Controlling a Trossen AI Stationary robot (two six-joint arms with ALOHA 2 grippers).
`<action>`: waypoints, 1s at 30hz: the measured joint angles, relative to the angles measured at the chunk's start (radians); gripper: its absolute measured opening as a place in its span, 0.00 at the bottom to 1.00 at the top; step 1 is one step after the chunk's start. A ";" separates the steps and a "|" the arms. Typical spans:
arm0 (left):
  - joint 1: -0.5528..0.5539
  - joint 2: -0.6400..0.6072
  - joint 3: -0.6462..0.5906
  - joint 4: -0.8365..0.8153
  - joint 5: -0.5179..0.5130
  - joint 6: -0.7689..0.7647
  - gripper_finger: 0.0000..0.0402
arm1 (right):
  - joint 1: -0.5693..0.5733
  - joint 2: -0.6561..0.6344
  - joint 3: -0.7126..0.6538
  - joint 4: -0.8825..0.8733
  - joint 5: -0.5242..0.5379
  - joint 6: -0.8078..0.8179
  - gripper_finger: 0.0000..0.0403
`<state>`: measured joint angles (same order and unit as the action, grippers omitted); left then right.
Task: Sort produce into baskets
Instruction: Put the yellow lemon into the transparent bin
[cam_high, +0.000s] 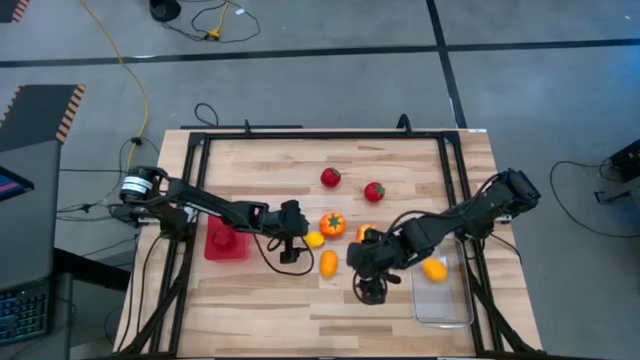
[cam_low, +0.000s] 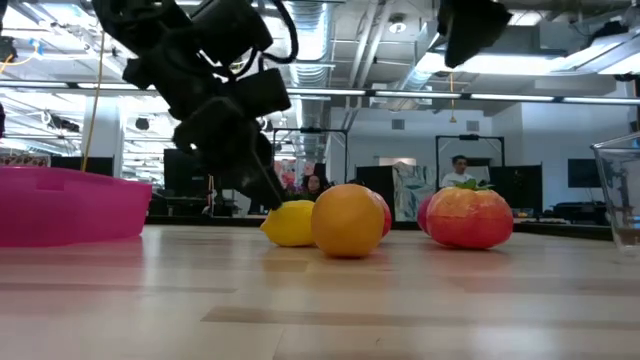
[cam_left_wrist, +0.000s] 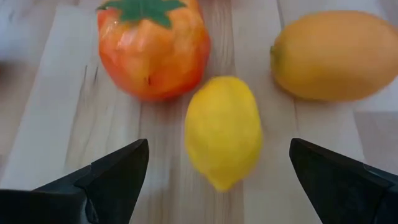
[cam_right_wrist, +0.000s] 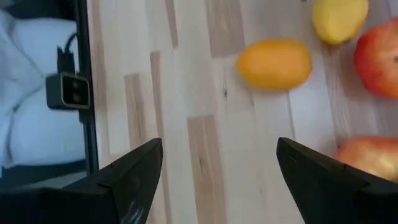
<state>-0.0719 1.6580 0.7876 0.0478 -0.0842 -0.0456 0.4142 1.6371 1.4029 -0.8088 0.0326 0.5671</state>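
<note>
Left wrist view: left pincer (cam_left_wrist: 217, 180) is gaping wide, empty, yellow lemon (cam_left_wrist: 222, 130) lying at 12 o'clock between its tips, long axis pointing away, nearer this arm.

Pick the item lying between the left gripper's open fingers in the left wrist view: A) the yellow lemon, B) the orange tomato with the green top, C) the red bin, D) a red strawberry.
A. In the left wrist view the left gripper is open with the yellow lemon on the table between its fingers; the orange tomato lies beyond it, outside the gap.
</note>
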 joint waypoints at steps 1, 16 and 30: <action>0.000 0.007 0.000 0.014 -0.002 0.000 0.94 | -0.007 0.000 0.000 0.010 0.000 0.000 0.85; 0.000 0.063 0.001 0.060 -0.010 0.008 0.94 | -0.112 0.000 0.000 0.043 0.002 -0.003 0.85; 0.000 0.079 0.000 0.101 -0.009 0.024 0.79 | -0.157 0.000 0.000 0.062 0.003 -0.056 0.83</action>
<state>-0.0715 1.7370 0.7872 0.1485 -0.0937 -0.0216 0.2576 1.6371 1.4029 -0.7471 0.0357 0.5114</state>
